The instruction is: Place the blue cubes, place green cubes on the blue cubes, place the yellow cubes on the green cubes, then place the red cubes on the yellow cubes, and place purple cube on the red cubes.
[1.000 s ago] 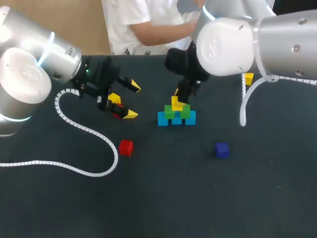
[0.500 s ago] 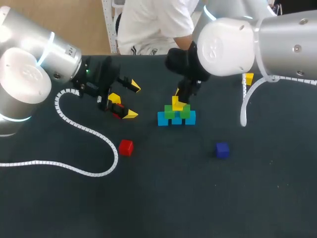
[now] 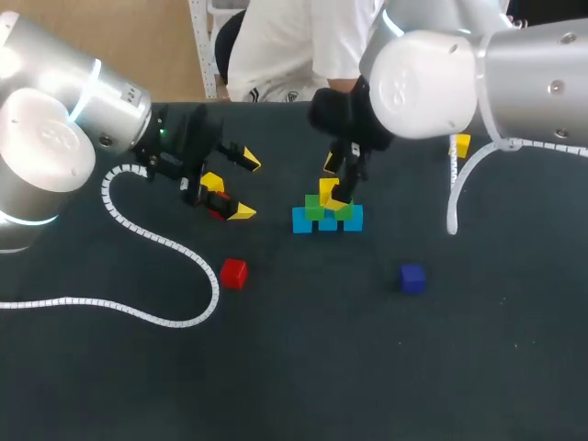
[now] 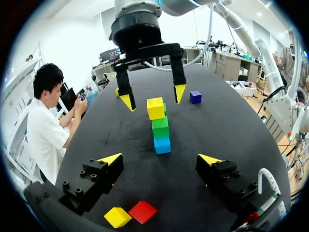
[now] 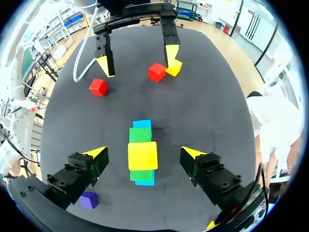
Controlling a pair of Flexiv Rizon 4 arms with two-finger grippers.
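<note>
Three blue cubes (image 3: 301, 220) stand in a row at mid-table, with two green cubes (image 3: 315, 210) on them and one yellow cube (image 3: 328, 192) on top. My right gripper (image 3: 335, 184) is open astride that yellow cube (image 5: 142, 155), a gap showing on each side of it. My left gripper (image 3: 235, 186) hangs open to the left, above a loose yellow cube (image 4: 118, 217) and a red cube (image 4: 142, 211). Another red cube (image 3: 233, 273) lies in front of it. A purple cube (image 3: 412, 277) sits front right of the stack (image 4: 161, 126).
One more yellow cube (image 3: 461, 145) lies at the back right, partly behind my right arm. A white cable (image 3: 156, 241) from the left arm snakes over the table's left side, passing close to the lone red cube (image 5: 98, 87).
My right gripper has opened and let go of the yellow cube, which stays on the green cubes. The left arm has not moved.
</note>
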